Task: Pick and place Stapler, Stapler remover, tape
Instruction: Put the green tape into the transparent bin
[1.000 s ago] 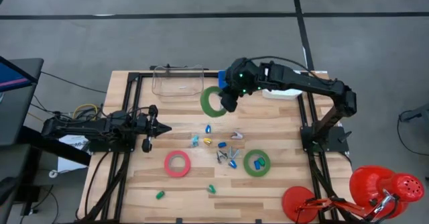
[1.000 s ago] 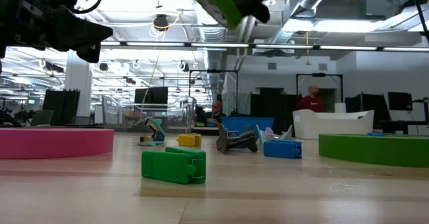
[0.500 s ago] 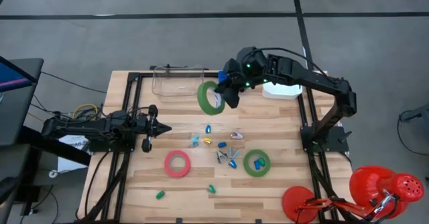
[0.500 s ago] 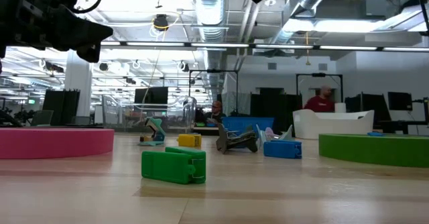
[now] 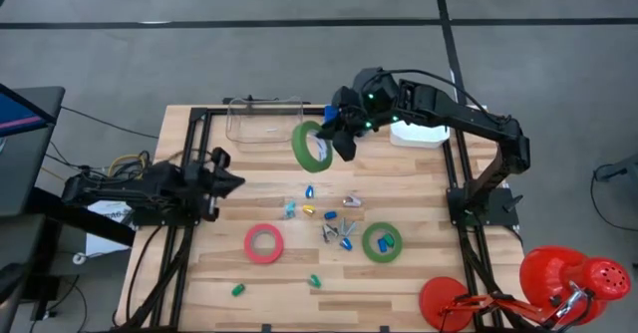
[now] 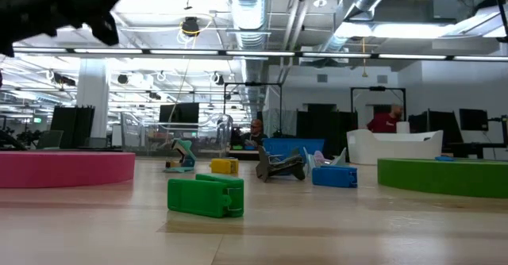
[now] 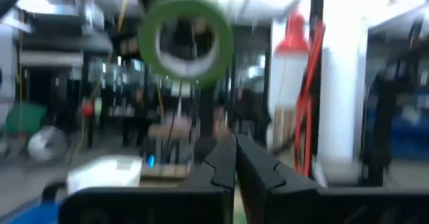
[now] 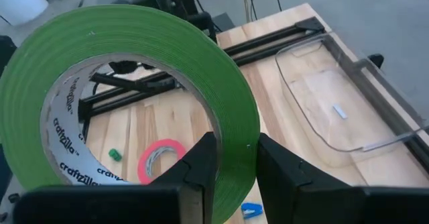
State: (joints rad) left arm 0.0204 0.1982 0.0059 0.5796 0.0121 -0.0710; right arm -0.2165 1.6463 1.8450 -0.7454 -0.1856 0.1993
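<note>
Right gripper (image 5: 337,140): up in the air just beside the clear plastic bin (image 5: 264,120), fingers pinching the wall of a green tape roll (image 5: 313,146), one finger through its open centre.
Carried roll: stands on edge, tilted; its flat faces look sideways along the table, with the hole's axis roughly level rather than upright.
Left gripper (image 5: 221,180): fingers pressed together on nothing, rising well to the side of the bin, over the table's edge rail.
Done so far: nothing yet lies in the bin that I can make out, apart from a tiny pale scrap.
Left to do: the pink-red tape roll (image 5: 264,243) and the second green tape roll (image 5: 382,241) lie flat on the wooden table (image 5: 419,183), well apart from the bin; small coloured pieces (image 5: 329,221) sit between them.
Progress: early, I'd judge; the first roll is about to go in.
</note>
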